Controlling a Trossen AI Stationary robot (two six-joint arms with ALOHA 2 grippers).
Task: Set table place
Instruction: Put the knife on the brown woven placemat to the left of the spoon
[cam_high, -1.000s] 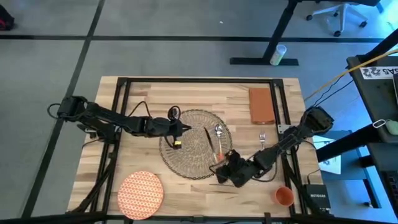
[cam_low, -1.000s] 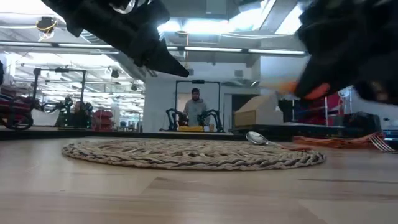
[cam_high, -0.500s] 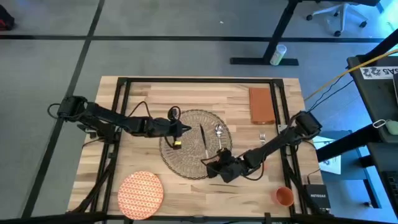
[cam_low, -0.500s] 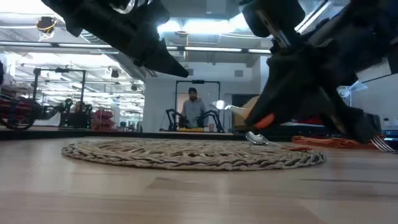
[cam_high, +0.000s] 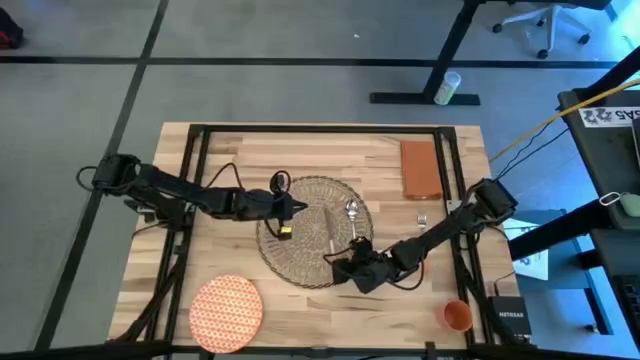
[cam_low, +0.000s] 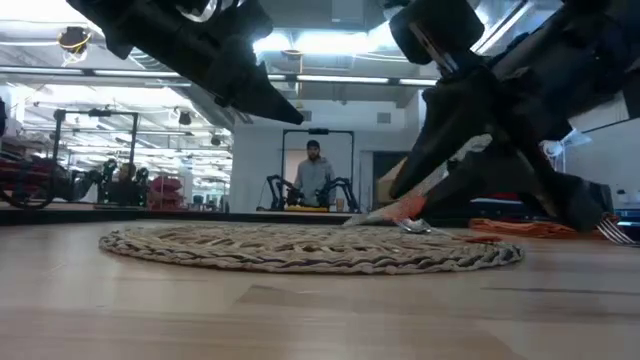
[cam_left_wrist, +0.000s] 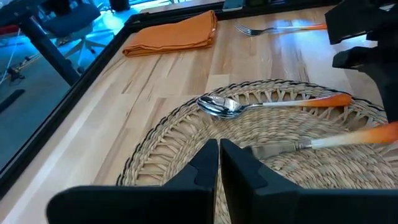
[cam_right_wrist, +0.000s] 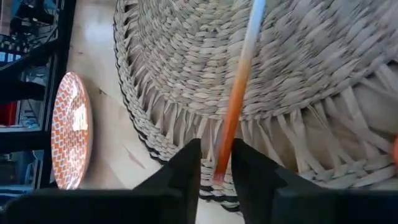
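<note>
Woven beige placemat (cam_high: 315, 232) lies at the middle of the plank table (cam_high: 230, 160), directly beneath both grippers. Right gripper (cam_high: 338, 266) sits low at the mat's near edge, its fingers closed narrowly on the orange handle of the knife (cam_right_wrist: 239, 87); the blade runs forward from the fingertips onto the weave. Compared with half a second ago, when the knife was carried clear above the mat, the blade has come down to rest on or just over it, so release appears imminent. Spoon (cam_left_wrist: 267, 104) lies on the mat just beyond the knife, alongside it, away from the left gripper. Left gripper (cam_high: 295, 206) hovers over the opposite edge of the mat, fingers nearly together and holding nothing. Fork (cam_left_wrist: 273, 28) and rust-orange napkin (cam_left_wrist: 171, 34) lie off the mat, well beyond the left gripper. Patterned plate (cam_high: 226, 309) waits near the table's front edge, and the small orange cup (cam_high: 456, 315) stands near the front-right corner; both are judged still to be placed.
</note>
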